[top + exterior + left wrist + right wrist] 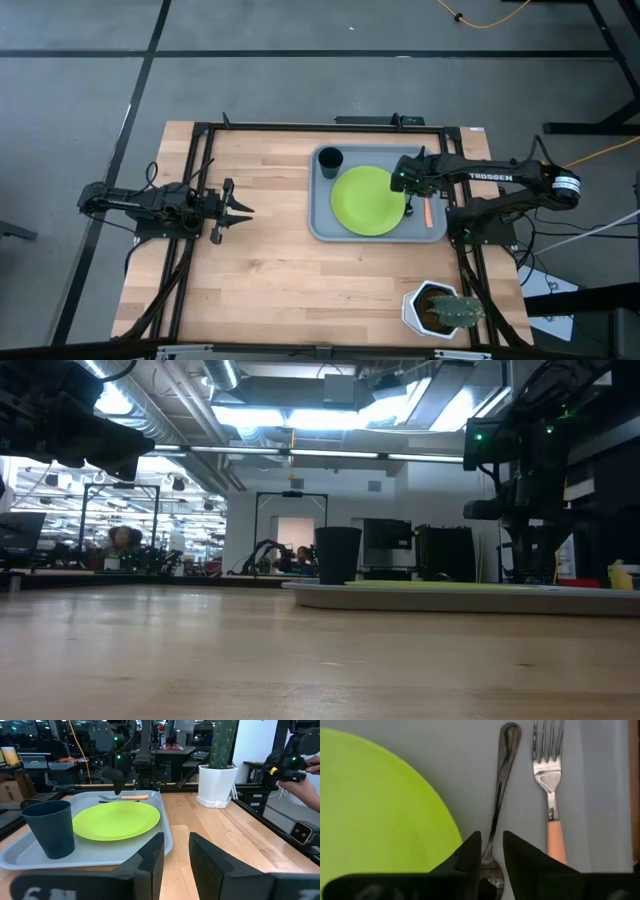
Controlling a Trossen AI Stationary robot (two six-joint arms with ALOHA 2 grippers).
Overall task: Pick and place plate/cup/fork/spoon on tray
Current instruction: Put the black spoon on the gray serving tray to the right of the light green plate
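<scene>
Grey-blue tray (322, 226) holds the plate (368, 200), with the cup (330, 158) at its eleven o'clock. Right gripper (491, 851) stands slightly spread over the spoon (504, 770) (fork (550, 780) alongside). Left gripper (175, 851) waits apart, fingers parted.

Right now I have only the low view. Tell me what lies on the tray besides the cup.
Observer: The plate lies flat on the tray, beside the cup.
Operator: Report the cutlery.
Observer: The spoon and the fork lie side by side on the tray, between the plate and the rim on the right arm's side.
Operator: Give me the right hand.
Observer: The right hand hangs over the spoon, its fingers open on either side of the handle, not clamping it.
</scene>
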